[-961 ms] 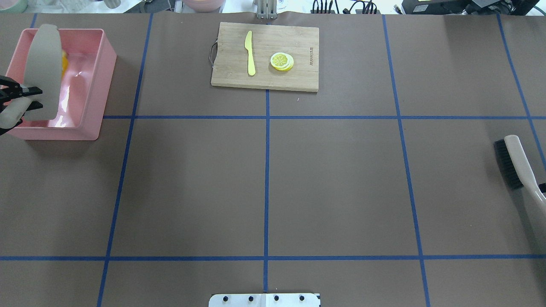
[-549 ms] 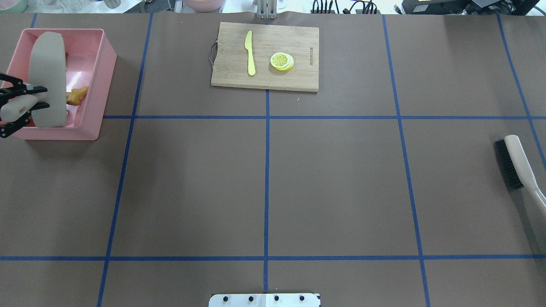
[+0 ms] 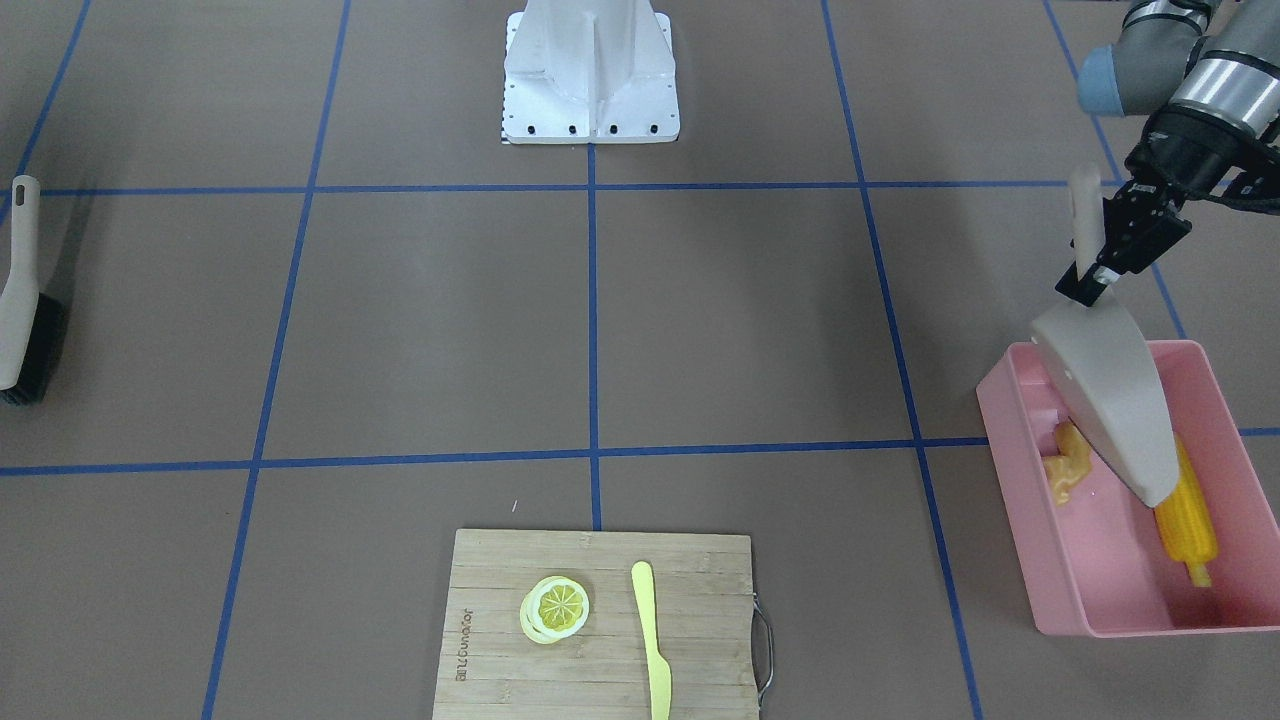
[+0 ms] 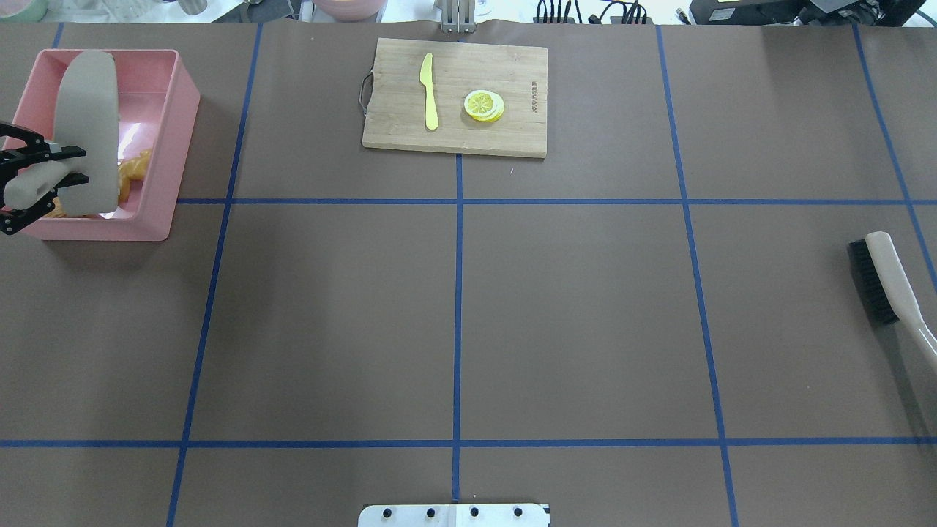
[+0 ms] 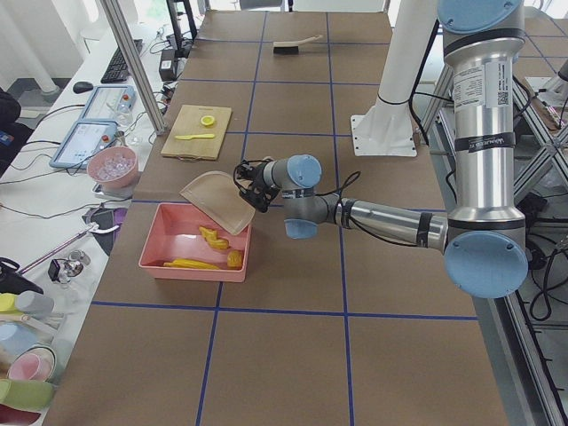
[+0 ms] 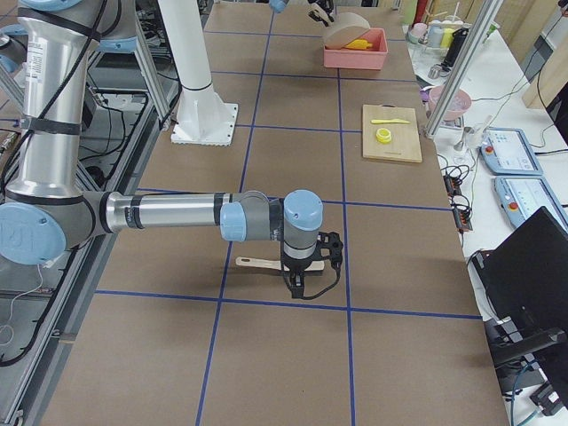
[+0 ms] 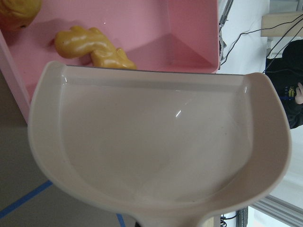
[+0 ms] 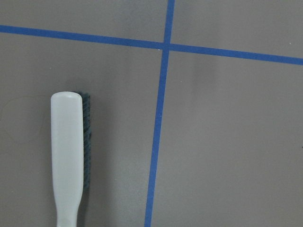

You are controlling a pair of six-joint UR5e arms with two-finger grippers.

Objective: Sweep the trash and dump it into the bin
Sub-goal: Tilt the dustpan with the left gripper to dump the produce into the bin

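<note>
The pink bin (image 3: pixel 1012 478) stands at the table's left end and also shows in the overhead view (image 4: pixel 167 146). In it lie the yellow corn cob (image 3: pixel 1186 515) and the tan ginger root (image 3: pixel 1063 466), which the left wrist view (image 7: pixel 94 47) also shows. A rounded orange-brown piece (image 7: pixel 16 10), perhaps the potato, lies beside it. My left gripper (image 3: pixel 1093 275) is shut on the handle of the beige dustpan (image 3: pixel 1112 400), tipped mouth-down over the bin; the pan is empty. My right gripper (image 6: pixel 302 282) hangs over the brush (image 8: pixel 68 161) on the table; it is open.
A wooden cutting board (image 4: pixel 454 95) at the far middle carries a yellow knife (image 4: pixel 429 91) and a lemon slice (image 4: pixel 483 105). The brush (image 4: pixel 878 278) lies at the right edge. The robot's base plate (image 4: pixel 454 514) is at the near middle.
The dustpan has shifted a little to the right over the bin. The ginger root has dropped out beside it. A dark tip beside the brush handle at the right edge is gone.
</note>
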